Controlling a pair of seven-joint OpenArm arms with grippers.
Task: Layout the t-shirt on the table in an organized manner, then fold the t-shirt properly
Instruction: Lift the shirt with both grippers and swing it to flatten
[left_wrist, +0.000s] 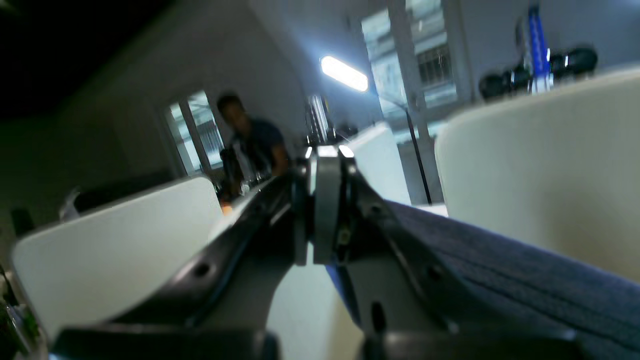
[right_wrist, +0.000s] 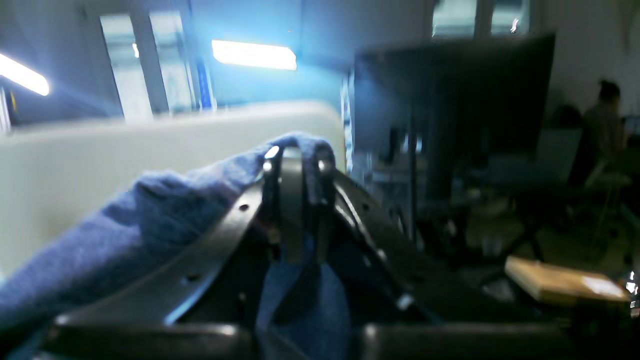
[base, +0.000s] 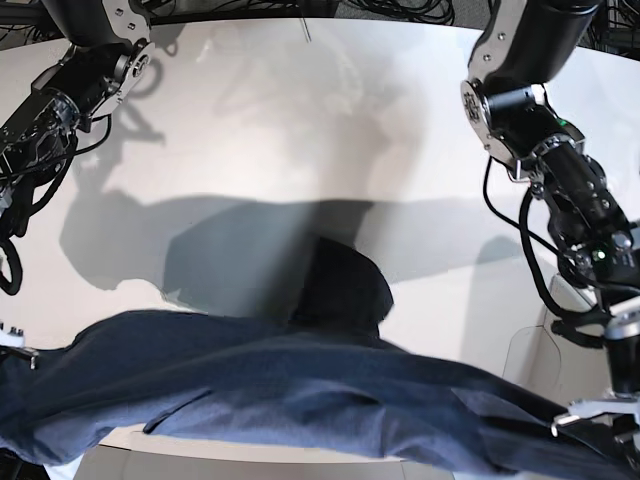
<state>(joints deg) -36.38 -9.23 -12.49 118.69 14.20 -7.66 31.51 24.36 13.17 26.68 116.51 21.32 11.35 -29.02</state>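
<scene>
Base view: t-shirt (base: 300, 395) is held stretched at 6 o'clock above tabletop (base: 300, 130) | left end effector (left_wrist: 327, 165) and right end effector (right_wrist: 295, 160) clamped on cloth | step: layout | next: lowering flat is needed.

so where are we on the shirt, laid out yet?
Done: both tools have a grip. The left tool and the right tool are each shut on the t-shirt. In hand: the shirt hangs stretched between them above the table. Left: laying it flat, then every fold.
</scene>
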